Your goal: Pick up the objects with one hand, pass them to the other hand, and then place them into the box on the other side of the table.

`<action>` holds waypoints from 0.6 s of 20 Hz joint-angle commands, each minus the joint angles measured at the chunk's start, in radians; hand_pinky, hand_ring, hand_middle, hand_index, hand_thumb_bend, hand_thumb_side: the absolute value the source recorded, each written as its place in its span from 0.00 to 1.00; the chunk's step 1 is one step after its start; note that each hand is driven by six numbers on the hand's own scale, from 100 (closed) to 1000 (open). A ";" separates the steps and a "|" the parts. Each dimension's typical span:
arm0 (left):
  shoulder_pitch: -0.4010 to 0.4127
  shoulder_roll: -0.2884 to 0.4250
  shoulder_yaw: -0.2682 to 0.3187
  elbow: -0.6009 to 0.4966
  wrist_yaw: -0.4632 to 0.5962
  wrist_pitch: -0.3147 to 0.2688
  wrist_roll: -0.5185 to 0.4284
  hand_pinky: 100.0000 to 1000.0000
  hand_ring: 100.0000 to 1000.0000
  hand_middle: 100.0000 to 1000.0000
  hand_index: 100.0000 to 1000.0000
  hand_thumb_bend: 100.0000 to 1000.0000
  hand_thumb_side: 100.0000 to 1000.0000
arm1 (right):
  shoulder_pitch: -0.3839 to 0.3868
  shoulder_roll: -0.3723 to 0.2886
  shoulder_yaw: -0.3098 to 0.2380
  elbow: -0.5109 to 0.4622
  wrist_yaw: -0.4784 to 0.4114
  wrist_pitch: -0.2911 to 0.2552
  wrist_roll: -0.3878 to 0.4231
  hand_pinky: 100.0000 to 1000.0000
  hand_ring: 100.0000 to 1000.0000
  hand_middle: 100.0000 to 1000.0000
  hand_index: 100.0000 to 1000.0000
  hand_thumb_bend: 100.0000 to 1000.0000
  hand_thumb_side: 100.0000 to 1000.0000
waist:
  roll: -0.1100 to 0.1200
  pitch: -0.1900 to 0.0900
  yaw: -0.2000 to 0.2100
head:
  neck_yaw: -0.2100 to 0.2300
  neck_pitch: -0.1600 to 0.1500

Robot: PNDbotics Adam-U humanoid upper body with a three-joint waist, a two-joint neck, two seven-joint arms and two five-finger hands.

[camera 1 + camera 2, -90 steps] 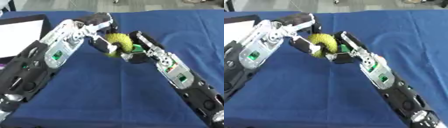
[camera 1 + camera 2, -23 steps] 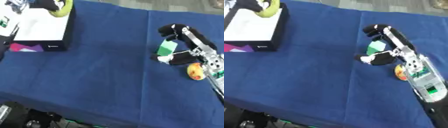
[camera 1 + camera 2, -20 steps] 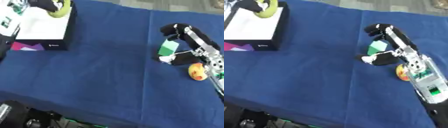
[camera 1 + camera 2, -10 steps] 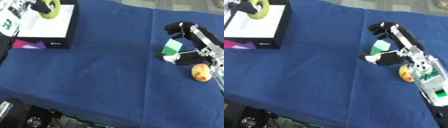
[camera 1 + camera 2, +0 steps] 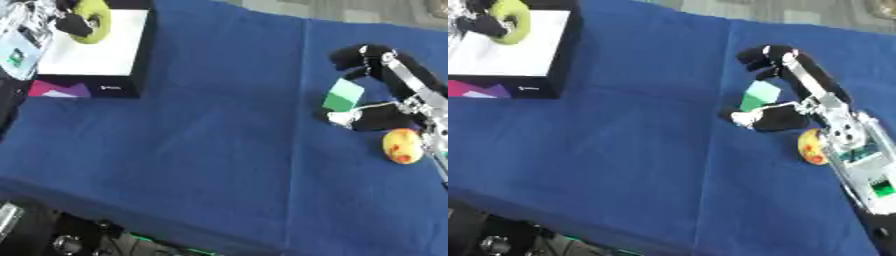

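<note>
- Hand on the right side (image 5: pixel 785 95): fingers arched over the green block (image 5: pixel 759 96), thumb tip in the air well above the cloth. The fingers hover well above the block and are not yet closed round it; no lift is evident.
- Step in hand, as judged: the pick-up of the next object by the right hand, while the other hand finishes a placement.
- Next move calls for lowering the hand and closing fingers and thumb on the block's two sides, then raising it toward the table's middle for the pass.
- Green block: on the blue cloth (image 5: pixel 201 125), beneath the raised right hand, tilted.
- Orange ball (image 5: pixel 402 145): on the cloth just beside the right wrist, apart from the block.
- Left hand (image 5: pixel 72 20): at the upper left corner, curled round the yellow-green ring (image 5: pixel 94 20).
- Ring: held over the white top of the box (image 5: pixel 92 85); contact with it cannot be told.
</note>
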 commanded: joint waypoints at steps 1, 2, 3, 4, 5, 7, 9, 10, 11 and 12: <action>-0.017 0.018 0.016 0.013 -0.004 -0.010 0.018 0.72 0.73 0.72 0.68 0.44 0.33 | -0.018 -0.021 -0.012 -0.025 -0.004 0.000 -0.002 0.71 0.75 0.70 0.75 0.60 0.00 | 0.004 -0.014 -0.001 | 0.003 -0.003; -0.017 0.017 0.016 0.017 -0.003 -0.014 0.020 0.74 0.75 0.75 0.71 0.49 0.38 | -0.018 -0.021 -0.012 -0.026 -0.005 0.000 -0.002 0.71 0.75 0.70 0.75 0.60 0.00 | 0.004 -0.014 -0.001 | 0.003 -0.003; -0.017 0.017 0.017 0.020 -0.002 -0.018 0.022 0.74 0.76 0.75 0.71 0.50 0.39 | -0.018 -0.021 -0.012 -0.026 -0.005 0.000 -0.002 0.71 0.75 0.70 0.75 0.60 0.00 | 0.004 -0.015 -0.001 | 0.004 -0.002; -0.016 0.017 0.017 0.022 0.000 -0.021 0.023 0.75 0.77 0.78 0.75 0.54 0.43 | -0.018 -0.021 -0.012 -0.027 -0.006 0.000 -0.002 0.71 0.75 0.70 0.75 0.60 0.00 | 0.004 -0.015 -0.001 | 0.004 -0.002; -0.016 0.017 0.019 0.023 0.002 -0.023 0.024 0.75 0.77 0.78 0.75 0.54 0.43 | -0.018 -0.020 -0.012 -0.027 -0.007 0.000 -0.003 0.71 0.75 0.70 0.75 0.60 0.00 | 0.005 -0.015 0.000 | 0.004 -0.003; -0.015 0.018 0.021 0.026 0.004 -0.023 0.026 0.75 0.78 0.78 0.77 0.55 0.43 | -0.018 -0.021 -0.012 -0.029 -0.008 0.000 -0.003 0.71 0.75 0.70 0.75 0.60 0.00 | 0.005 -0.017 0.001 | 0.004 -0.003; -0.015 0.019 0.024 0.026 0.006 -0.020 0.030 0.75 0.77 0.78 0.77 0.54 0.42 | -0.017 -0.022 -0.012 -0.030 -0.009 -0.001 -0.004 0.71 0.75 0.70 0.75 0.60 0.00 | 0.005 -0.018 0.001 | 0.003 -0.002; -0.014 0.019 0.026 0.026 0.008 -0.019 0.033 0.75 0.77 0.78 0.76 0.53 0.41 | -0.017 -0.022 -0.012 -0.030 -0.009 0.000 -0.004 0.71 0.75 0.70 0.75 0.60 0.00 | 0.005 -0.019 0.002 | 0.003 -0.002; -0.014 0.020 0.027 0.024 0.011 -0.019 0.036 0.75 0.77 0.78 0.76 0.53 0.40 | -0.017 -0.022 -0.012 -0.031 -0.010 0.000 -0.004 0.71 0.75 0.70 0.75 0.60 0.00 | 0.006 -0.020 0.002 | 0.002 -0.001; -0.013 0.021 0.028 0.021 0.014 -0.018 0.039 0.74 0.76 0.77 0.76 0.50 0.39 | -0.017 -0.023 -0.012 -0.031 -0.010 0.000 -0.005 0.71 0.75 0.70 0.75 0.60 0.00 | 0.006 -0.021 0.002 | 0.001 0.000</action>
